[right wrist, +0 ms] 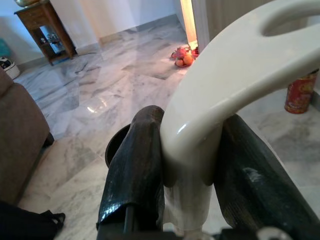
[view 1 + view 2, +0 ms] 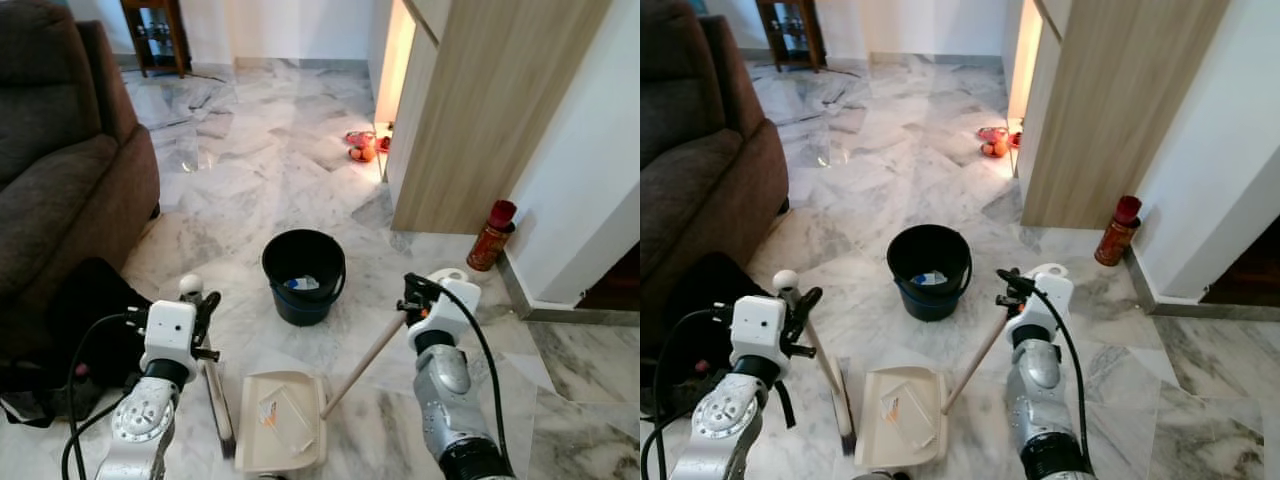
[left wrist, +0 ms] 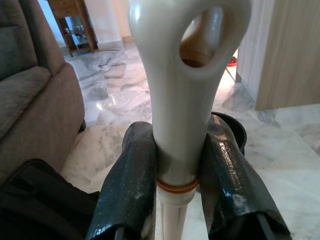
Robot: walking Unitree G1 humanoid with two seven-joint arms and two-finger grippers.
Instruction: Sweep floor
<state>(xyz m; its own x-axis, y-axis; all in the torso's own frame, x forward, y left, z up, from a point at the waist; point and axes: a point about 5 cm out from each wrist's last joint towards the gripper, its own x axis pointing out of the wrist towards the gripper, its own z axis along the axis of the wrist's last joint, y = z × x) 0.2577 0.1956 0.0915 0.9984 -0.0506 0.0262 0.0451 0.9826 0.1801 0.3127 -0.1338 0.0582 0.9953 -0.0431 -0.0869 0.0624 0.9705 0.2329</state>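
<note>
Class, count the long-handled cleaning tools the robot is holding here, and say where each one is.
2. The broom, on the floor beside the sofa, is in the left claw. The dustpan, before the bucket, is in the right claw.

The room is unevenly bright. Warm light spills from a doorway [image 2: 392, 70] far ahead of the right gripper [image 2: 408, 295], laying a glowing patch on the marble floor [image 2: 270, 150], which shows soft glare. Head views are sharp. In the wrist views, the cream handle [image 3: 185, 95] just beyond the fingers [image 3: 130, 185] is soft and glossy.
</note>
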